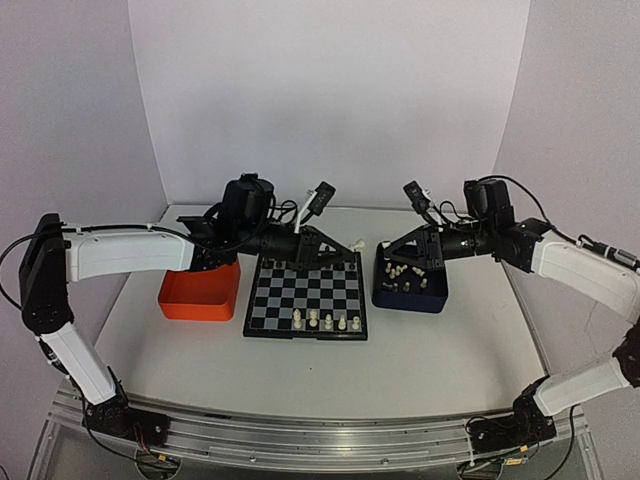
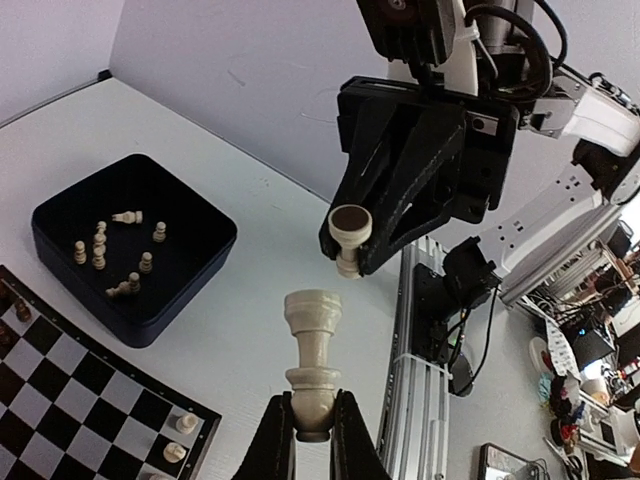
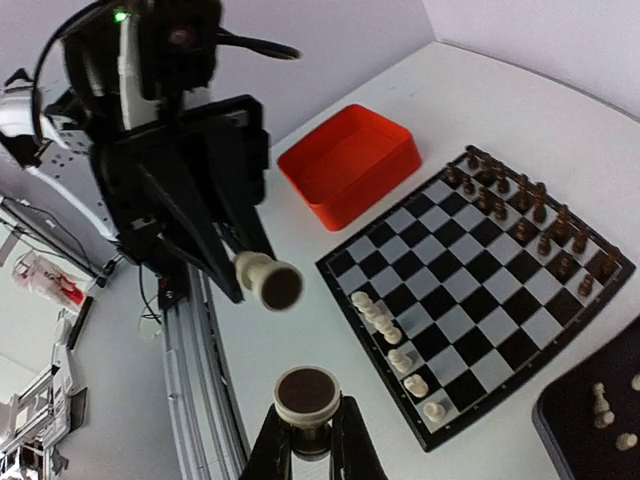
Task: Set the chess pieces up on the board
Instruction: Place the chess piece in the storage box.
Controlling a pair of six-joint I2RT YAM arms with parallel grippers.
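Observation:
The board (image 1: 306, 297) lies between the two trays. Several cream-white pieces (image 1: 327, 321) stand in its near row and dark pieces (image 1: 300, 263) in its far row. My left gripper (image 2: 313, 428) is shut on the head of a cream-white piece (image 2: 314, 340), held in the air past the board's far right corner (image 1: 354, 244). My right gripper (image 3: 308, 432) is shut on another cream-white piece (image 3: 307, 396), its dark felt base facing the camera. The two held pieces face each other, a small gap apart. Several more cream-white pieces (image 2: 105, 250) lie in the dark blue tray (image 1: 410, 291).
An orange tray (image 1: 200, 295) stands left of the board, empty in the right wrist view (image 3: 350, 160). The left arm (image 1: 130, 252) reaches over it and over the board's far edge. A metal rail (image 1: 320, 440) runs along the near table edge.

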